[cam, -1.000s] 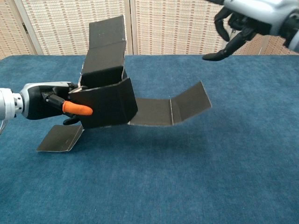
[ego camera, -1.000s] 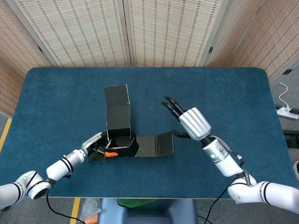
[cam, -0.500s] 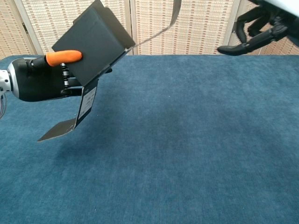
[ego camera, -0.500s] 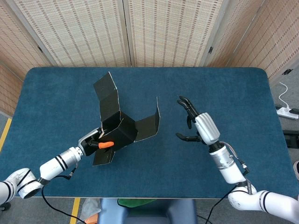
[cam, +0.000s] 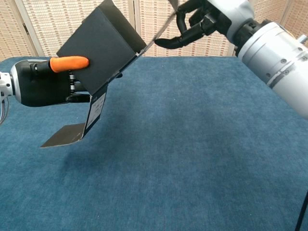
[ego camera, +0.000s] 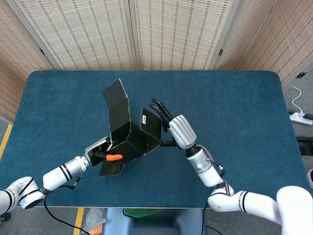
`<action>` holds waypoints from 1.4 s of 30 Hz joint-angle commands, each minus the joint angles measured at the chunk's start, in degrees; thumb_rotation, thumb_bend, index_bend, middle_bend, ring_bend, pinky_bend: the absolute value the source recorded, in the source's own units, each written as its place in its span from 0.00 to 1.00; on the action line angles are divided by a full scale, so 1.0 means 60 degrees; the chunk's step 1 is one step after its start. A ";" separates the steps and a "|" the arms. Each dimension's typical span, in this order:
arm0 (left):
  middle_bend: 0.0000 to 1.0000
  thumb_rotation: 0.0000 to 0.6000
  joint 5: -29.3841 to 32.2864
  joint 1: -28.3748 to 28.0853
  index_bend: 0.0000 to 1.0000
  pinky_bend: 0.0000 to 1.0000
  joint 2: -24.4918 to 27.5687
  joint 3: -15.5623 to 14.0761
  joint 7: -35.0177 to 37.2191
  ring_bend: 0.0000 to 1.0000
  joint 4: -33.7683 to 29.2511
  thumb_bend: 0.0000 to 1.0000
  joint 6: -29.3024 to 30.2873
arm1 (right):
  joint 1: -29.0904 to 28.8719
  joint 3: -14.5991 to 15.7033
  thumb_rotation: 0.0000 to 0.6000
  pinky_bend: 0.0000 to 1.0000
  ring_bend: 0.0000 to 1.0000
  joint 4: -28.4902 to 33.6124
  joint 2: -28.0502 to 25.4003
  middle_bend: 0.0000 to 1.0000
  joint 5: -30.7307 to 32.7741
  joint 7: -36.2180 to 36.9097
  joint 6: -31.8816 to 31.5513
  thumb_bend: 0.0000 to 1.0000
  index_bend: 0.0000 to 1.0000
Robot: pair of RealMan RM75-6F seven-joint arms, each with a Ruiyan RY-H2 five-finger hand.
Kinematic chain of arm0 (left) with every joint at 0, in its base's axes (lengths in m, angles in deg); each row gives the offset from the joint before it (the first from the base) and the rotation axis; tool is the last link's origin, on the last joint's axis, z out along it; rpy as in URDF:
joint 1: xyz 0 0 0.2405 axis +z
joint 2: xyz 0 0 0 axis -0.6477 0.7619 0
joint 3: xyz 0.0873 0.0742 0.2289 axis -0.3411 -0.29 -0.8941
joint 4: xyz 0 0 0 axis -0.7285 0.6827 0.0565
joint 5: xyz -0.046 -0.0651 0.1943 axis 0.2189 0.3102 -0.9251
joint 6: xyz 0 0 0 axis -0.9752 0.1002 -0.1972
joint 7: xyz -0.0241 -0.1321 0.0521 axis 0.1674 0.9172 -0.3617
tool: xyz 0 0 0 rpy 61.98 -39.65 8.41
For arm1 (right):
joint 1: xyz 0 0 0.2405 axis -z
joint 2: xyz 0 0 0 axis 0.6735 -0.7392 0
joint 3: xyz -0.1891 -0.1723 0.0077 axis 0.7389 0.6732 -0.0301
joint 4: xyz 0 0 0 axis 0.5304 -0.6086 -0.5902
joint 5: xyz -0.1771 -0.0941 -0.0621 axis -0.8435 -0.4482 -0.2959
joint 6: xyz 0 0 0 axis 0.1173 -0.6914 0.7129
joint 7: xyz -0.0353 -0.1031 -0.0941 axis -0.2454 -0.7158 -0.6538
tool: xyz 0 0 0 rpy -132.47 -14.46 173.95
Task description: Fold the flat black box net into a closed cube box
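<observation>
One matte black cardboard box net (ego camera: pixel 128 134), half folded, flat panels sticking out at angles, held above blue carpet-like bench (ego camera: pixel 244 112). Left hand (cam: pixel 45 86) grips it, orange-tipped thumb on outer panel. Right hand (ego camera: pixel 177 128) w/ fingers spread, touching side flap. Woven screens (ego camera: pixel 171 29) behind; white power strip (ego camera: pixel 301 117) on floor.

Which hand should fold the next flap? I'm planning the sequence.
Probably the right hand: its fingers already reach the raised flap, while the left hand grips the box net aloft.
</observation>
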 commanded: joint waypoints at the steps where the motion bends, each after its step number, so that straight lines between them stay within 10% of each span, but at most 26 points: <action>1: 0.27 1.00 -0.0141 0.0027 0.25 0.76 -0.0101 -0.0168 -0.0737 0.56 0.0276 0.20 0.0073 | -0.0137 -0.0075 1.00 1.00 0.69 0.0072 -0.0044 0.01 -0.0101 -0.0165 0.0091 0.15 0.00; 22: 0.26 1.00 0.0403 -0.0254 0.25 0.76 -0.0438 -0.0249 -0.3166 0.55 0.0475 0.20 -0.0826 | -0.0877 0.0909 1.00 1.00 0.71 0.0201 -0.0730 0.12 -0.1898 -0.2238 0.0793 0.14 0.01; 42: 0.23 1.00 0.0412 -0.0230 0.22 0.76 -0.1642 -0.0550 -0.5358 0.53 0.1746 0.20 -0.1505 | -0.0922 0.2073 1.00 1.00 0.76 -0.2873 0.1054 0.40 -0.2804 -0.2381 0.0339 0.19 0.38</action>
